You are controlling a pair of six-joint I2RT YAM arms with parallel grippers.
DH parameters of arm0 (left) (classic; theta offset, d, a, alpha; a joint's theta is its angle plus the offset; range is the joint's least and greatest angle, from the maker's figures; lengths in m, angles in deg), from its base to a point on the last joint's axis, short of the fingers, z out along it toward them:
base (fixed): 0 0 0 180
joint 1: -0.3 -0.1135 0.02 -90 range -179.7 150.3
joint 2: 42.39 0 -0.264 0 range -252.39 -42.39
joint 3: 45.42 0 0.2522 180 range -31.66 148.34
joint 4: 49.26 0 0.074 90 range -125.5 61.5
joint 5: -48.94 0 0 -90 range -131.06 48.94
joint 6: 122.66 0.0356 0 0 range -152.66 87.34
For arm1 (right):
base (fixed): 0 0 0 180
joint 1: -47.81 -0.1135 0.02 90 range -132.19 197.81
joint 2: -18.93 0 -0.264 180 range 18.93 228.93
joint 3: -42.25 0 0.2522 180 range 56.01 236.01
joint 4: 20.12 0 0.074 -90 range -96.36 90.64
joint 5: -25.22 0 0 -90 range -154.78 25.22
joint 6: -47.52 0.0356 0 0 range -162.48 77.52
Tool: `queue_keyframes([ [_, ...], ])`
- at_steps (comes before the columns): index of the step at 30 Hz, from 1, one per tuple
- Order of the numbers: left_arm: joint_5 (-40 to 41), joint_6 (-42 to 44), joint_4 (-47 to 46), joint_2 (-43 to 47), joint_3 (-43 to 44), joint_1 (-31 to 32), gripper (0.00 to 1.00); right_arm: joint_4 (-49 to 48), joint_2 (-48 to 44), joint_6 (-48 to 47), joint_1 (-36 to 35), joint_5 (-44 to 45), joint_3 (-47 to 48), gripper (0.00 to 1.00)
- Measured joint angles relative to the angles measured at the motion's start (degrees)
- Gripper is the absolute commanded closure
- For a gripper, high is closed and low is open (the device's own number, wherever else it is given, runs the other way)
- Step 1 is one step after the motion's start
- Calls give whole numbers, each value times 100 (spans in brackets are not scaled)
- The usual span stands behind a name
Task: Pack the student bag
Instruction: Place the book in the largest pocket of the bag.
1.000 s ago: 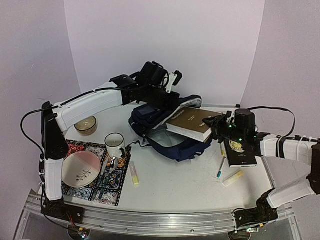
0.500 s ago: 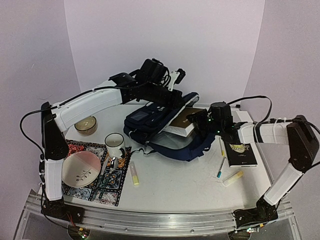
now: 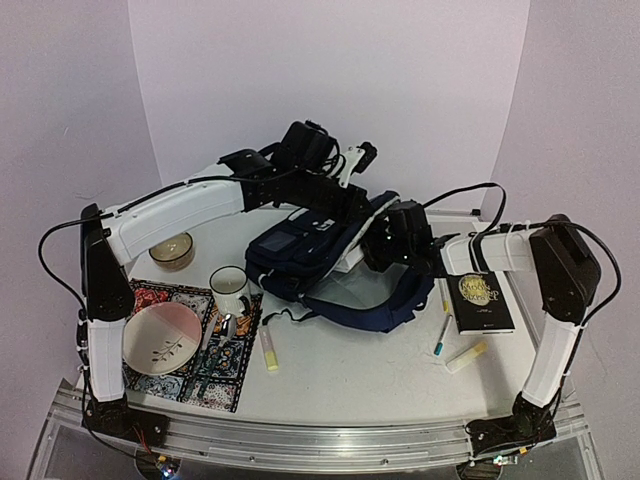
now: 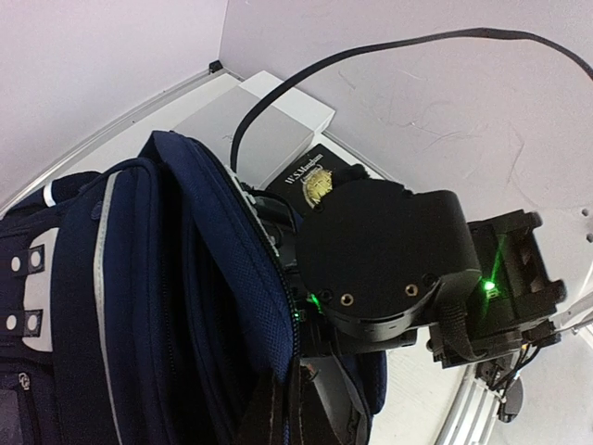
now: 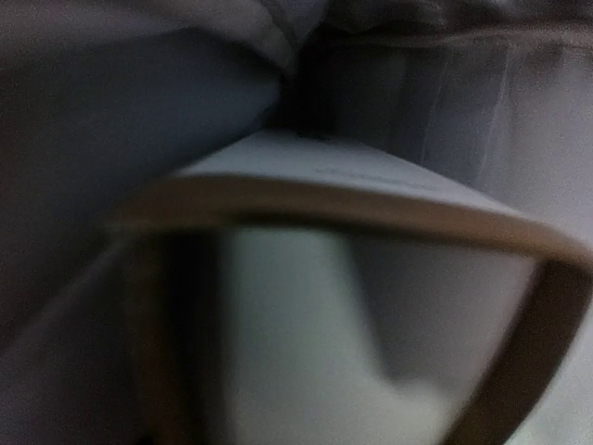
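From above, the student bag lies in the middle of the table, a little to the far side, with its opening turned to the right. The left gripper reaches over it from the left and is clenched on the bag's upper edge, which stands lifted off the table. The right gripper is pushed into the opening from the right; whether its fingers are released or grasping cannot be told. Just left of it, the pale edge of a book shows inside the bag. To the right of the bag lies a black book, with a pen and a yellow marker nearer. To the left are a mug, a plate on a patterned mat, and a small bowl farther back. A second yellow marker lies near the mat.

The left wrist camera looks down along the bag's raised rim. The right arm's black wrist, lit by small green lights, is sunk into the opening, and the black book lies beyond it.

The right wrist camera is blurred. It shows the book's pale pages close up, with dark lining around them.
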Motion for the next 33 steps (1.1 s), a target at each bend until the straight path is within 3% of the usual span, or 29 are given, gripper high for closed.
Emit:
queue_keyframes([
  [5,461,103,-84,110,-265,20,100,282,0,-275,-9,-79,9,23],
  [11,906,112,-125,266,-460,-25,100,813,-140,-679,-14,-226,15,15],
  [20,980,117,-178,354,-601,-325,100,1507,-1147,-1273,-14,-237,-115,2],
  [28,922,271,-419,376,-1064,-535,100,2129,-1932,-1907,-14,-166,-713,2],
  [33,787,379,-664,385,-1496,-544,100,2931,-2479,-2561,-4,310,-713,2],
])
